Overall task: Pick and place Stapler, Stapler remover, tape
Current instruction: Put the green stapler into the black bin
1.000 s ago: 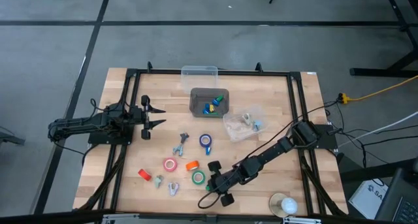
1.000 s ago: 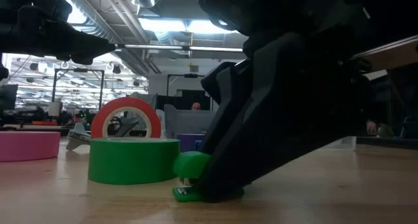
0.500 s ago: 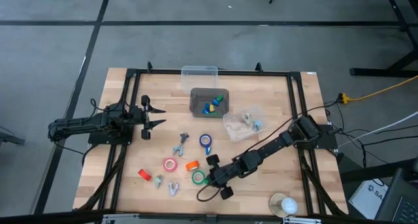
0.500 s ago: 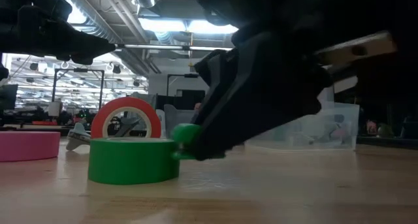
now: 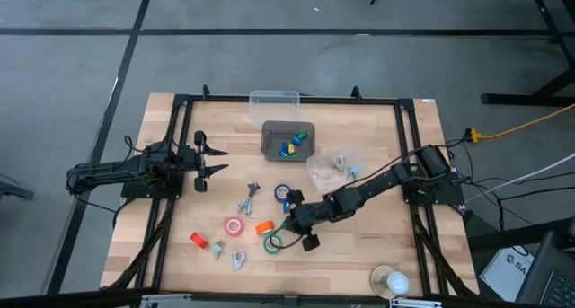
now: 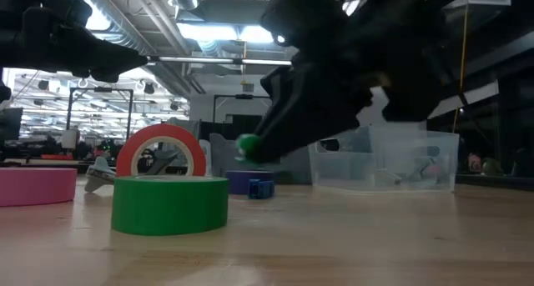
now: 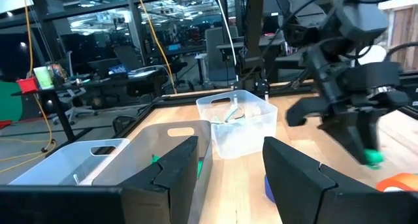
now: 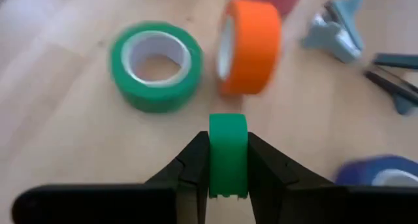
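1. High view: the right end effector [image 5: 289,220] is just below the middle, holding a small green stapler [image 5: 287,224] above the worktop [image 5: 395,245]. The left end effector [image 5: 208,159] waits at the left, open and empty.
2. Low view: the stapler [image 6: 247,144] hangs in the air now. A second ago it sat on the worktop.
3. Right wrist view: the fingers pinch the stapler's [image 8: 228,154] sides. It looks light, hard and slippery. Green tape [image 8: 155,65] and orange tape [image 8: 249,46] lie beyond.
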